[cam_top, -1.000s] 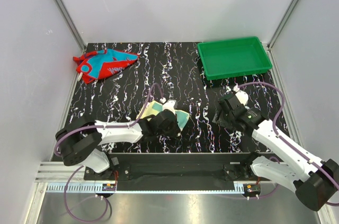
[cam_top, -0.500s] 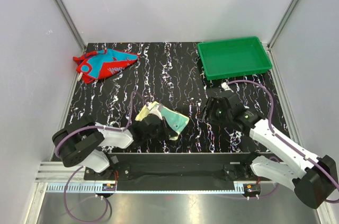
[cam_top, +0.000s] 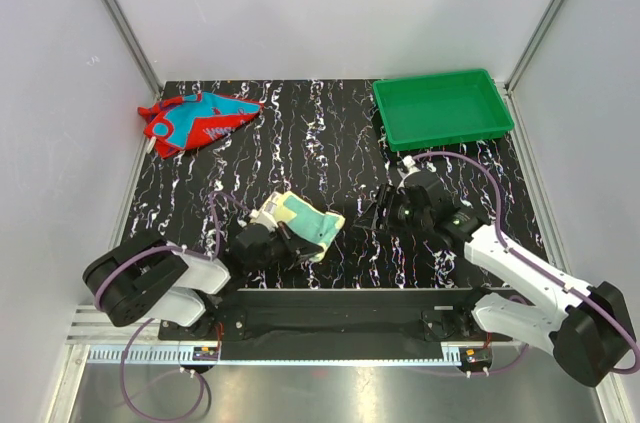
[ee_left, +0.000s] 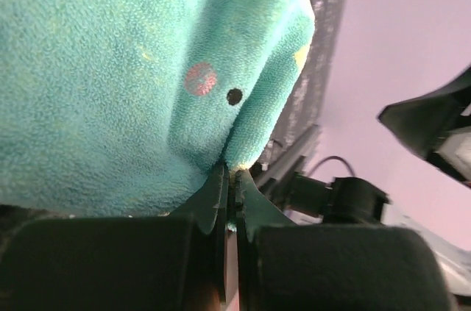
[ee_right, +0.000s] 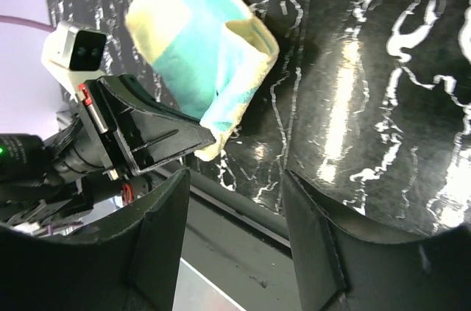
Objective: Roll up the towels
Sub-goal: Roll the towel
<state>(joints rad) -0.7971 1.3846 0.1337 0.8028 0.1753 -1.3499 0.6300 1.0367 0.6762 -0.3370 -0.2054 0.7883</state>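
Observation:
The pale yellow towel (cam_top: pixel 303 220) with its teal patch lies folded over near the table's front edge, left of centre. My left gripper (cam_top: pixel 290 243) is shut on that towel's near edge. In the left wrist view the teal cloth (ee_left: pixel 110 68) fills the upper left of the frame and its hem is pinched at the left gripper's (ee_left: pixel 234 173) tips. My right gripper (cam_top: pixel 373 214) stands open just right of the towel, apart from it and holding nothing. The right wrist view shows the towel (ee_right: pixel 199 39) beyond the right gripper (ee_right: pixel 235 190), with the left gripper (ee_right: pixel 158 138) clamped on the lower corner. The red towel (cam_top: pixel 198 120) lies crumpled at the back left.
A green plastic tray (cam_top: pixel 442 108) sits at the back right corner. The black marbled table (cam_top: pixel 330 133) has white walls on three sides. A metal rail (cam_top: pixel 330 303) runs along the front edge close to the held towel.
My left gripper has drawn back to the left with the yellow towel, which is now folded more compactly. My right gripper has moved left toward the towel and closed slightly.

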